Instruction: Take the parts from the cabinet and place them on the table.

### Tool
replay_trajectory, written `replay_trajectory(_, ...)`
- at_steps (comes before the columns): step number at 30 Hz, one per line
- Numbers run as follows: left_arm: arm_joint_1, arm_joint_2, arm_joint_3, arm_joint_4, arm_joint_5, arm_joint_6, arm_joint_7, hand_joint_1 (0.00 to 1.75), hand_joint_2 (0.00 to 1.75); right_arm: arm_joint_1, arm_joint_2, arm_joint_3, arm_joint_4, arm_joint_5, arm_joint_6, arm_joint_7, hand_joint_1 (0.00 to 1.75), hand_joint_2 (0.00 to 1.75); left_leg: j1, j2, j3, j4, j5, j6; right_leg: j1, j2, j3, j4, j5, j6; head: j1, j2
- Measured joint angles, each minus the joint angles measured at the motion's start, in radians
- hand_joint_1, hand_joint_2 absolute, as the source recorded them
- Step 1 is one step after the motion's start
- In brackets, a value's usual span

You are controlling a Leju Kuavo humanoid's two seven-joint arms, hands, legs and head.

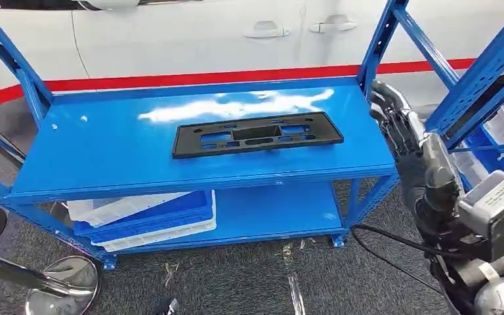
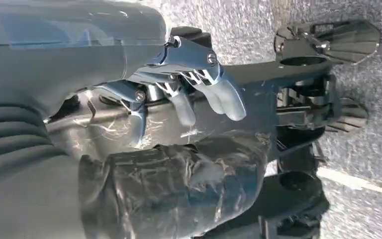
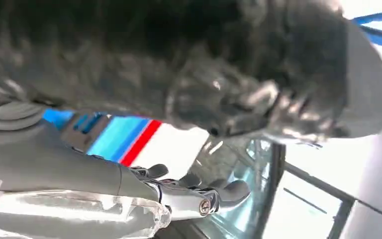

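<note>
Part: flat black rectangular plastic panel with cut-outs (image 1: 257, 134) — lying on blue metal rack's upper shelf (image 1: 105, 151)
Right hand (image 1: 403, 134): raised beside rack, fingers apart, holding nothing
Left hand (image 2: 179, 94): fingers loosely spread — nothing held

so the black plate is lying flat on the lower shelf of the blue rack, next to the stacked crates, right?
Not quite. The head view shows the black plate lying flat on the upper shelf of the blue rack. The stacked crates are on the lower shelf, below it. The right robot hand is raised near the rack's right post, not touching the plate.
</note>
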Motion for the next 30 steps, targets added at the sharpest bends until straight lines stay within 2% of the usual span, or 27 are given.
replay_trajectory(9,0.007,0.03,-0.048,-0.098,-0.129,0.11,0.096,0.0,0.0,-0.081,0.0,0.068,0.005,0.093,0.034,0.016,0.0,0.0,0.0,0.0,0.0,0.0,0.0,0.0,0.0,0.0,0.0,0.0,0.0,0.0,0.0,0.0)
replay_trajectory(17,0.024,0.1,-0.101,-0.243,-0.254,0.224,0.188,0.0,0.0,-0.135,0.0,0.14,0.022,0.165,0.059,0.03,0.0,0.0,0.0,-0.001,0.0,0.0,0.0,0.0,0.0,0.0,0.0,0.0,0.0,0.0,0.0,0.0)
replay_trajectory(25,0.055,0.182,-0.145,-0.4,-0.374,0.34,0.211,0.0,0.0,-0.176,-0.005,0.202,0.039,0.254,0.096,0.061,0.0,0.0,0.0,-0.001,0.0,0.0,0.0,0.0,0.0,0.0,0.0,0.001,0.0,0.0,0.0,0.0)
replay_trajectory(30,0.058,0.189,-0.148,-0.409,-0.382,0.348,0.211,0.0,0.0,-0.177,-0.005,0.206,0.04,0.262,0.099,0.064,0.0,0.0,0.0,-0.001,0.0,0.0,0.0,0.0,0.0,0.0,0.0,0.001,0.0,0.0,0.001,0.0)
